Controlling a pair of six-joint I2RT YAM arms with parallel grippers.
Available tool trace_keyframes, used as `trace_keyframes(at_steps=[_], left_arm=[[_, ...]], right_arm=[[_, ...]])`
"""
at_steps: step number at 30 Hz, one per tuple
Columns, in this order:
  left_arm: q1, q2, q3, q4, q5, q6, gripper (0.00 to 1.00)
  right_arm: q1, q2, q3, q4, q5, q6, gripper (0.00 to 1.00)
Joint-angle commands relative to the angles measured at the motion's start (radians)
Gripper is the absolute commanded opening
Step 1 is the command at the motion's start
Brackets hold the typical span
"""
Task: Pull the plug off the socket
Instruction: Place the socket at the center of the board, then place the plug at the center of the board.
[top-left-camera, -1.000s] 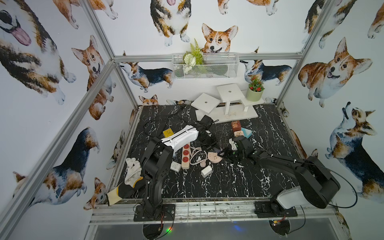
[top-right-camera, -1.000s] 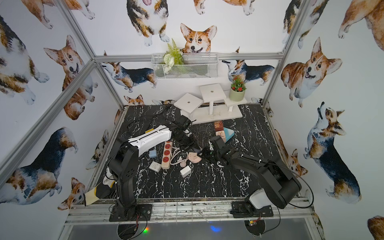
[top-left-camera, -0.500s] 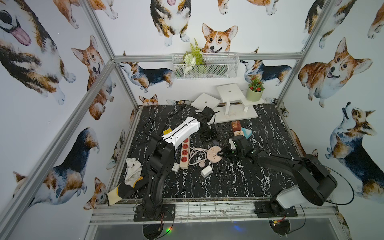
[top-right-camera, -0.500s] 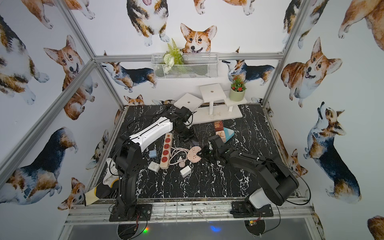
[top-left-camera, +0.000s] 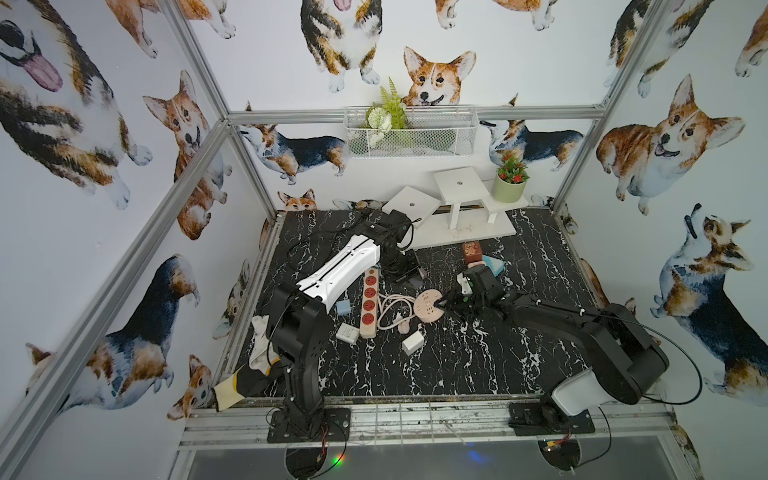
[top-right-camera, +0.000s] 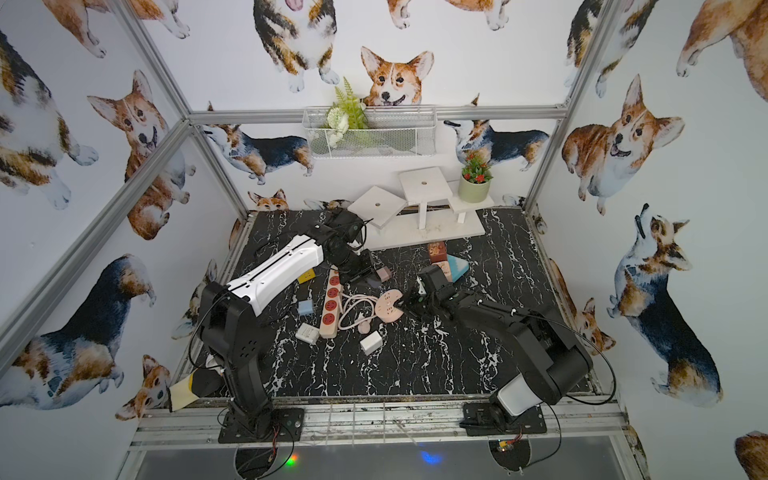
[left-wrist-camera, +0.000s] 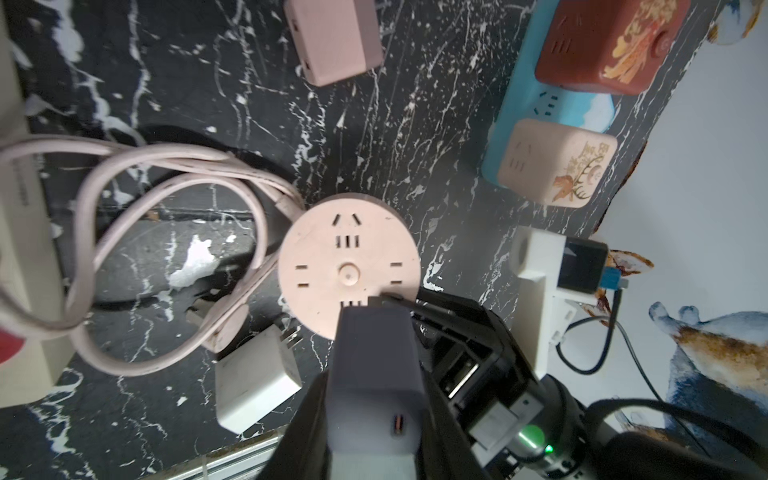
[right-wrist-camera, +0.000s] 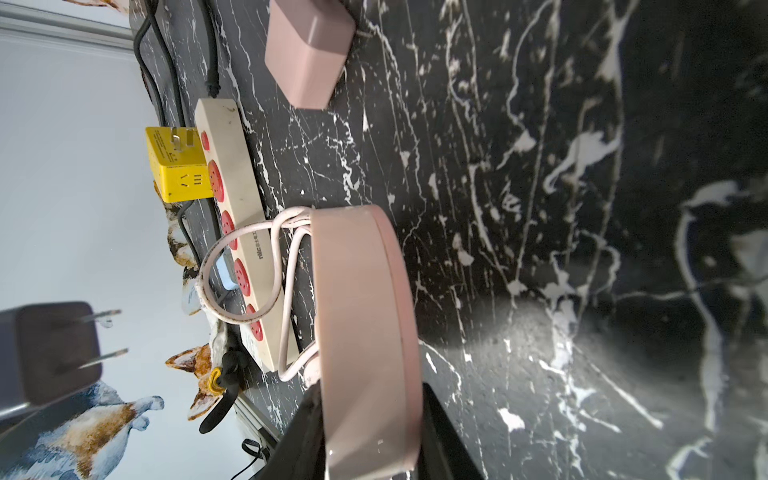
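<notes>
left tool (left-wrist-camera: 374, 399): clamped on the grey-purple plug (left-wrist-camera: 370, 353) | plug: held up in the air, prongs bare, clear of the socket | right tool (right-wrist-camera: 370, 440): pinched shut on the rim of the round pink socket (right-wrist-camera: 357, 299) | socket: on the black marble counter (top-left-camera: 457, 353), near the power strip (top-left-camera: 369, 303)

The whole cell is seen in both top views from high above its front edge, looking steeply down onto the black marble-patterned tabletop (top-left-camera: 457, 365). From the left wrist, the round pink plastic socket (left-wrist-camera: 348, 266) is viewed closely, face-on, past the grey block-shaped plug (left-wrist-camera: 374, 374). From the right wrist, the socket (right-wrist-camera: 365, 324) is viewed closely, edge-on. It is shared by all four views.
</notes>
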Motion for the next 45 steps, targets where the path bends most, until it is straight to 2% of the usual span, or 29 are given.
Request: trace_keyframes(at_steps=[1,2,6,12,16,19,25,32,37,40,43,45], left_arm=[[0.019,-0.066,-0.052,-0.031,-0.008,0.040,0.00],[0.025,-0.092,-0.076,-0.035,-0.009,0.047,0.00],[0.050,-0.178,-0.162,-0.033,0.001,0.053,0.00],[0.058,-0.271,-0.261,0.004,0.020,0.046,0.00],[0.057,-0.309,-0.320,0.078,0.103,0.049,0.00],[0.038,-0.331,-0.363,0.165,0.177,0.056,0.00],[-0.045,-0.300,-0.399,0.283,0.226,0.056,0.00],[-0.203,-0.128,-0.348,0.345,0.208,0.090,0.01],[-0.299,0.004,-0.274,0.372,0.201,0.118,0.11],[-0.311,0.062,-0.272,0.392,0.210,0.105,0.22],[-0.313,0.104,-0.289,0.407,0.203,0.096,0.25],[-0.313,0.111,-0.303,0.424,0.204,0.090,0.31]], right_arm=[[-0.028,0.024,0.019,-0.181,0.101,-0.034,0.18],[-0.035,0.030,0.028,-0.161,0.085,-0.040,0.26],[-0.048,0.044,0.067,-0.126,0.034,-0.051,0.45],[-0.050,0.017,0.097,-0.157,0.023,-0.050,0.60],[-0.053,-0.038,0.123,-0.248,0.036,-0.062,0.69],[-0.053,-0.091,0.161,-0.390,0.078,-0.086,0.73],[-0.096,-0.251,0.179,-0.639,0.209,-0.096,0.79],[-0.260,-0.446,0.166,-0.878,0.315,-0.126,0.85],[-0.344,-0.479,0.166,-0.940,0.305,-0.175,0.86],[-0.349,-0.474,0.180,-0.966,0.307,-0.197,0.86],[-0.350,-0.474,0.187,-0.971,0.299,-0.200,0.86],[-0.350,-0.475,0.192,-0.974,0.296,-0.200,0.86]])
